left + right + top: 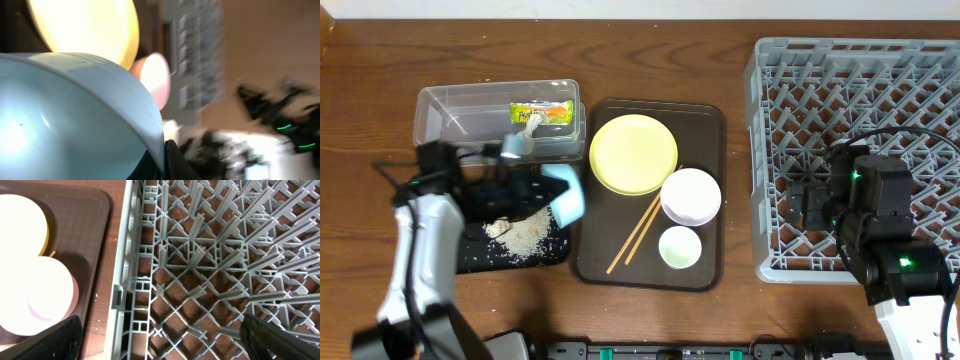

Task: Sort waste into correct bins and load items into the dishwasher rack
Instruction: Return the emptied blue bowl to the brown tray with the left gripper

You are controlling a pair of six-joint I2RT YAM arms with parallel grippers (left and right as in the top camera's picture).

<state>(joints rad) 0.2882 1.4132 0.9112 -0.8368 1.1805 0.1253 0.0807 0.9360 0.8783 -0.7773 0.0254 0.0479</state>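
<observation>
The left gripper (542, 183) is clamped on the rim of the light blue bowl (567, 195), tipped at the black tray's (478, 262) edge; the right gripper (160, 345) hangs wide open, empty, above the dishwasher rack (200, 255).

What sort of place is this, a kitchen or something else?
Probably a staged dish-clearing station rather than a real kitchen. A bare wooden table holds a grey dishwasher rack, a brown serving tray with a yellow plate, and a clear plastic tub for waste.
</observation>
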